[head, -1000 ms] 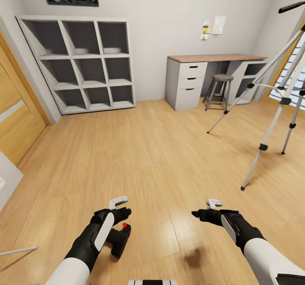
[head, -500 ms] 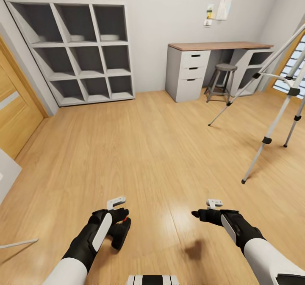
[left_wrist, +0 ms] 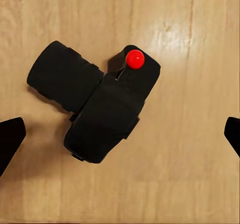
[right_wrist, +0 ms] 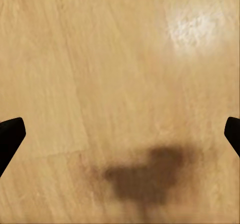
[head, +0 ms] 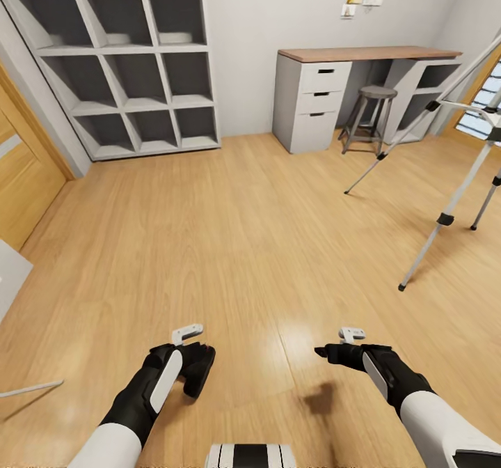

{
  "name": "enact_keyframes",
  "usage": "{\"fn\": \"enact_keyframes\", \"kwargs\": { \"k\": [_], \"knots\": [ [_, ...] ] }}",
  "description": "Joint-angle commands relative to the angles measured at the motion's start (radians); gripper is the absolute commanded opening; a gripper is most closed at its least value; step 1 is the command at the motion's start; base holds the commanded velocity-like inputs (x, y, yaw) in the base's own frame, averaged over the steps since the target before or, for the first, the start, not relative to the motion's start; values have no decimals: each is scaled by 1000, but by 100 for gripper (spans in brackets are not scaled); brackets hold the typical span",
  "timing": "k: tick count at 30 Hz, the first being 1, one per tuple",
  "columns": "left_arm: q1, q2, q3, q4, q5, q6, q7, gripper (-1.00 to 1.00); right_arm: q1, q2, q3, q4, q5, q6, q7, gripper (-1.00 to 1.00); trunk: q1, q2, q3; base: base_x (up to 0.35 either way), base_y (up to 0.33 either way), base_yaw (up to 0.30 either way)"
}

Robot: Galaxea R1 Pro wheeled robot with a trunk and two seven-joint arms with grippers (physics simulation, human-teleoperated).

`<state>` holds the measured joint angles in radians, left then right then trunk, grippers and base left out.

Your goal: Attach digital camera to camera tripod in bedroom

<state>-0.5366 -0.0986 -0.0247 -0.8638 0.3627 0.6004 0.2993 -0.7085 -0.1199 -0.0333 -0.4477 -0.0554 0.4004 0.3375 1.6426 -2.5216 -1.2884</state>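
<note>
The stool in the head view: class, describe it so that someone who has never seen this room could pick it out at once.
Start at the wood-topped desk against the far white wall, right of the cube shelves. In the open space under it, beside the white drawers, stands the stool. It is the one round-seated, grey piece there, on splayed legs that are shorter and darker than the silver legs of the camera tripod nearby.

**Room layout from the robot's head**

The cube shelves (head: 125,64) stood against the far wall at the left, with a door (head: 21,175) on the left wall. The desk (head: 348,92) sat to the right of the shelves, a stool (head: 372,116) tucked under it. The camera tripod (head: 459,154) stood on the floor (head: 243,245) at the far right, nearer than the desk. The digital camera (head: 197,370) was under the left gripper (head: 191,349); the right gripper (head: 327,349) hung to its right
</note>
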Motion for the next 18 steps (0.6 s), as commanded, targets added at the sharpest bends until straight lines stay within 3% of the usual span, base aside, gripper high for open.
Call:
{"fn": "enact_keyframes", "kwargs": {
  "k": [1,18],
  "knots": [
    [0,0,-2,-1,11,2,13,100,0,0,-4,-1,-6,8,2,100,0,-1,-5,0,0,0],
    [0,6,-5,13,7,3,24,100,0,0,-4,-2,-6,3,3,100,8,-5,-70,0,0,0]
  ]
}}
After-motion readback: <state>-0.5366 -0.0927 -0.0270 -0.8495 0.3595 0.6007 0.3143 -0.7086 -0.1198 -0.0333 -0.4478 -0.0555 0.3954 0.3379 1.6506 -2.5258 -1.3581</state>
